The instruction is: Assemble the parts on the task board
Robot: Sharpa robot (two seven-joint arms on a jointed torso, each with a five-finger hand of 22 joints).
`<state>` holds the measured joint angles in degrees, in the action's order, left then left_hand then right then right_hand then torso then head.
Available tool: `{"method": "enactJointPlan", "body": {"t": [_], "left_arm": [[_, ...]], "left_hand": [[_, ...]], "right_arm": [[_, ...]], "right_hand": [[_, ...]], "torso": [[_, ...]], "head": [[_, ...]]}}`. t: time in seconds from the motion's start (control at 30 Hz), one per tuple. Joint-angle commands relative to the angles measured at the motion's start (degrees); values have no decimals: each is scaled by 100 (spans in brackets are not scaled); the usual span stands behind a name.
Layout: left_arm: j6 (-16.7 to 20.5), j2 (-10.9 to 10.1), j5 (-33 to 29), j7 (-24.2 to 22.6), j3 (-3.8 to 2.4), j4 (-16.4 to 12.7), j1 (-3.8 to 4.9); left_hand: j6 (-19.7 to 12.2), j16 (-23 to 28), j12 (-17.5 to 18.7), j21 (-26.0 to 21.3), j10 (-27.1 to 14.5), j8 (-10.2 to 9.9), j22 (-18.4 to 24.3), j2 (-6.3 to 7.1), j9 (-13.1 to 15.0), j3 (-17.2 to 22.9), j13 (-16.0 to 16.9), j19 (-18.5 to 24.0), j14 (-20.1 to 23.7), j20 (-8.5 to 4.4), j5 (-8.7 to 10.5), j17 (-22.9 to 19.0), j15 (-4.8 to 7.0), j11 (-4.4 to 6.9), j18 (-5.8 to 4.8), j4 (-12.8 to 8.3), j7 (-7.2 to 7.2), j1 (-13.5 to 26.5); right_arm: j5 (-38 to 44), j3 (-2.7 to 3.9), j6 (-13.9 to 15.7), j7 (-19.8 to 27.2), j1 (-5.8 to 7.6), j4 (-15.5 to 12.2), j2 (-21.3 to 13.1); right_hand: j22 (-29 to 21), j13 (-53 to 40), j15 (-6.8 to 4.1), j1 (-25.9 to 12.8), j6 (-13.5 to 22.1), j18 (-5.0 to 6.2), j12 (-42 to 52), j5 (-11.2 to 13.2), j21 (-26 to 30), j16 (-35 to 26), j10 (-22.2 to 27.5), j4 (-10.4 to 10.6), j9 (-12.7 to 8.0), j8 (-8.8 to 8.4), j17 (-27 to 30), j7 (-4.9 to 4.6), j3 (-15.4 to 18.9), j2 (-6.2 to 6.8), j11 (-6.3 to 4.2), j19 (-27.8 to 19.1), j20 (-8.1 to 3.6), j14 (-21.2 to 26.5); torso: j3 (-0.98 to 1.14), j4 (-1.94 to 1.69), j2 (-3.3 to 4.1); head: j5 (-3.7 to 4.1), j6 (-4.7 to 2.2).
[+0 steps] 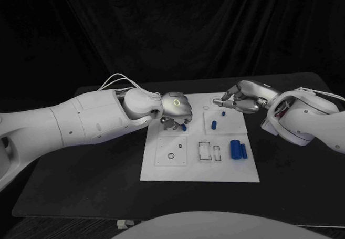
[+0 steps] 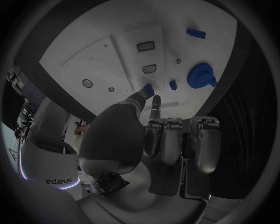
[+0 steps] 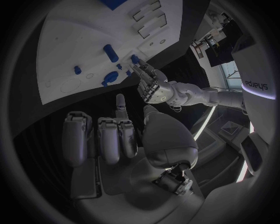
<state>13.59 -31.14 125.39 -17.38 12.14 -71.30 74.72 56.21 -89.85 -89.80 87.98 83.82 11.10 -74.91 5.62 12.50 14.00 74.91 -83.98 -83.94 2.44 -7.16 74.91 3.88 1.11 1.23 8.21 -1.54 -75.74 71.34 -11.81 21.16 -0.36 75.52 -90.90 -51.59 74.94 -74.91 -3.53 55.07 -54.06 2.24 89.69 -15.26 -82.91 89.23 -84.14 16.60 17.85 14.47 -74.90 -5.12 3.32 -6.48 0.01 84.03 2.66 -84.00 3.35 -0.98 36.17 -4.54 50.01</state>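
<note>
The white task board (image 1: 201, 166) lies in the middle of the black table. My left hand (image 1: 175, 110) hovers over its far left part and reaches toward a small blue part (image 1: 183, 127) on the board; the left wrist view shows the same blue part (image 2: 148, 90) beyond the fingertips (image 2: 155, 100). My right hand (image 1: 243, 97) hangs over the board's far right corner, fingers curled in with nothing in them. A blue gear (image 2: 200, 74) and a short blue peg (image 2: 173, 85) sit on the board near the left hand.
A long blue block (image 1: 238, 149) lies at the board's right side beside two rectangular slots (image 1: 205, 151). Another blue piece (image 1: 214, 124) and a tiny one (image 1: 223, 113) stand between the hands. A round recess (image 1: 170, 156) marks the board's left half.
</note>
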Motion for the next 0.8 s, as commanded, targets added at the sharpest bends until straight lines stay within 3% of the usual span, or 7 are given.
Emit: {"method": "enactJointPlan", "body": {"t": [0.03,0.5,0.8], "left_arm": [[-75,25,-35,18,-6,13,-21],[-13,71,-35,124,-6,84,-80],[59,90,-35,269,-6,114,-95]], "left_hand": [[33,-15,-20,0,618,36,-1443,13,10,-18,1509,-471,-606,5,25,1509,20,42,-73,-4,8,32],[82,-15,-20,-2,618,75,-1443,-27,53,-17,1509,-470,-606,1,10,1509,23,41,-73,3,4,60],[189,-15,-20,22,618,169,-1450,-124,165,3,1509,-485,-606,-7,-118,1509,32,41,-79,-24,4,81]], "right_arm": [[6,4,-65,-97,-14,-5,-1],[6,4,-117,-110,-27,9,8],[6,4,-213,-114,-32,16,19]], "right_hand": [[1260,-1487,34,56,-2,-36,22,-23,22,14,-574,16,8,23,-1370,17,40,-35,44,236,46,-567],[1251,-1468,35,58,-6,-30,14,-22,48,6,-564,17,10,26,-1353,17,46,-50,45,223,47,-563],[1243,-1456,37,60,-11,-24,9,-24,72,-3,-558,18,12,28,-1332,17,52,-66,46,211,48,-558]], "torso": [[1,1,0],[0,0,0],[1,0,-1]], "head": [[-4,-1],[-7,-1],[-10,-1]]}}
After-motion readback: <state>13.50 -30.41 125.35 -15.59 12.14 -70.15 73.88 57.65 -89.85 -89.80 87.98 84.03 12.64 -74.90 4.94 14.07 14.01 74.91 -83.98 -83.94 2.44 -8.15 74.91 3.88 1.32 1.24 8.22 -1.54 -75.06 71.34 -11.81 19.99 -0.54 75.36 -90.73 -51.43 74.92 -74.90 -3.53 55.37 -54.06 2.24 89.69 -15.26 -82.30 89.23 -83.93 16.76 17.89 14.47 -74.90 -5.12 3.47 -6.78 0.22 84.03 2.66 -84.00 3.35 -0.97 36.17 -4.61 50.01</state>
